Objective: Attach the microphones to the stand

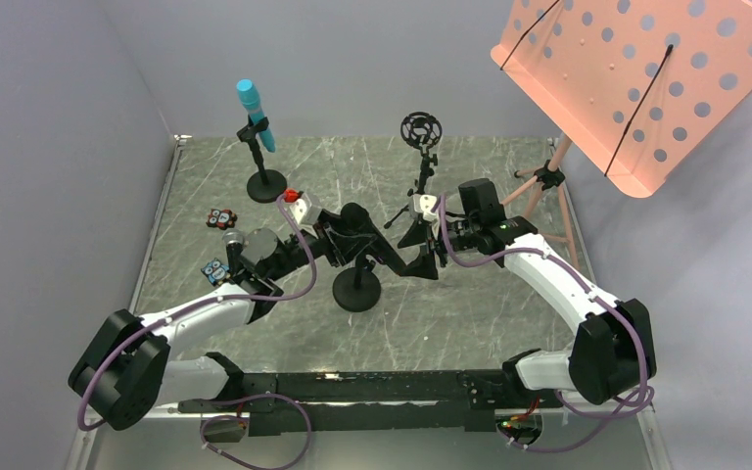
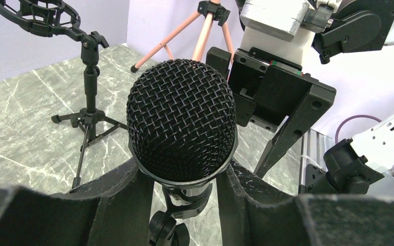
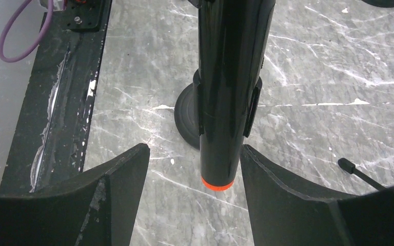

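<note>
The step in hand seems to be the seating of the black microphone (image 2: 181, 118) in the clip (image 3: 253, 110) of the small stand with the round base (image 1: 357, 291), at the middle of the table (image 1: 509, 294). The left wrist view shows its mesh head, and the right wrist view shows its black body ending in an orange end cap (image 3: 218, 184). I judge that these are the two ends of one microphone. The clip is already around the body.

The left gripper (image 2: 182, 165) is clenched on the head, with both fingers against the ring under the mesh. The right gripper (image 3: 194, 147) is released: its fingers stand on both sides of the tail and a gap shows on each side.

To do it well, the push should go along the axis of the microphone, not sideways, because the stand is light and can tip. The right gripper can close on the tail to guide it. The left should let go only when the clip holds firmly.

The left arm reaches from the left, low over the table, to the centre. The right forearm comes from the right, so the two grippers face each other across the stand.

The turquoise microphone (image 1: 254, 113) sits in its own stand at the far left.
</note>
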Tool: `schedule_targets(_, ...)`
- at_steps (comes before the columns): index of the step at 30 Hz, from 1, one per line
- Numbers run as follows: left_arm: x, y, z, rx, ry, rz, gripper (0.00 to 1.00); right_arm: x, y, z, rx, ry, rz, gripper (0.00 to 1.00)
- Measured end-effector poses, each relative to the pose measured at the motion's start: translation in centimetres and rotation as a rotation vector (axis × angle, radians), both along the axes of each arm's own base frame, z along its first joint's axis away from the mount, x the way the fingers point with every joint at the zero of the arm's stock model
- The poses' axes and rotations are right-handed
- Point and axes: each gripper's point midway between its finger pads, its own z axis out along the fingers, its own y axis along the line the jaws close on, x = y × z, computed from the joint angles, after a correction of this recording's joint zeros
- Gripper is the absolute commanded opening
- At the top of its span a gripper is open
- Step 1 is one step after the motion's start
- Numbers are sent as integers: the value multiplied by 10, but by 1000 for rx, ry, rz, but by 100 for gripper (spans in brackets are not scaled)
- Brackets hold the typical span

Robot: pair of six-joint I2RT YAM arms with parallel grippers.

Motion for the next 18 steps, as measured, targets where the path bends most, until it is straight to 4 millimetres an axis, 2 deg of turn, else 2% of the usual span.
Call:
schedule_targets(9,1,-2,-13,33,20,-18,0,-1,0,1,9,5,7,71)
schedule_targets(18,0,-1,-15,59,13,-16,0,-1,1,2,12,8,7,71)
